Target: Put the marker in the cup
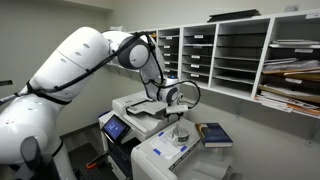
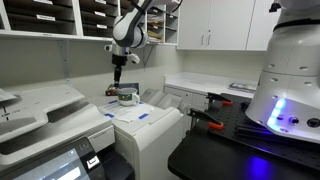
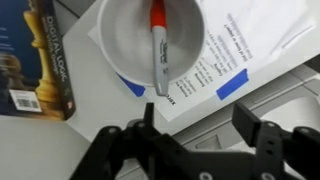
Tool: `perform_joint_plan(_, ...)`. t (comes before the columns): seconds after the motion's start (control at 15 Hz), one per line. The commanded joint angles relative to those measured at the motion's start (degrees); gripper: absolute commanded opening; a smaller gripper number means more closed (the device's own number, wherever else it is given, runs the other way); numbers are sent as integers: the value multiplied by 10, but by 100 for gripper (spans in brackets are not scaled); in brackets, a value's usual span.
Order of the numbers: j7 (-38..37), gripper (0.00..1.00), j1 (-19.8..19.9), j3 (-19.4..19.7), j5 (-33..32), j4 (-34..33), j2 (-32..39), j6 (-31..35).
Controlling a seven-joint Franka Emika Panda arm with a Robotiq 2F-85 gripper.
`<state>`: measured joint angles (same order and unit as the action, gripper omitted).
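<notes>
wrist view, L→R: blue book point(image 3: 38, 55) lies flat on the table point(image 3: 40, 145), just beside the cup point(image 3: 120, 40), can't tell if they touch; cup sits upright on a printed paper sheet point(image 3: 240, 45), and the marker point(image 3: 158, 50) is inside it, red cap toward the far wall, grey barrel slanting back with its tail poking out over the near rim; one blue tab point(image 3: 232, 84) on the sheet right of the cup, another peeking out from under the cup's near-left edge; end effector point(image 3: 195, 118) at frame bottom, jaws spread wide, nothing between them, clear of cup and marker; in an exterior view the white arm point(image 1: 80, 60) reaches in from the left, end effector point(image 1: 179, 112) pointing straight down above the cup point(image 1: 181, 133) with a visible gap, book point(image 1: 214, 134) just right of the cup, mail-slot shelving point(image 1: 240, 55) on the wall behind; in an exterior view from the opposite side, end effector point(image 2: 119, 80) hangs above the cup point(image 2: 127, 97), not touching; marker too small to make out in that view
</notes>
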<state>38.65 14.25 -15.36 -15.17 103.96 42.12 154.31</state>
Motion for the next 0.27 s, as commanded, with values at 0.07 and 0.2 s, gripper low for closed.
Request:
perform_joint_plan(0.07, -154, 100, -109, 102, -19, 73, -113, -72)
perform_joint_plan(0.2, -229, 100, -154, 144, -41, 101, -148, -83)
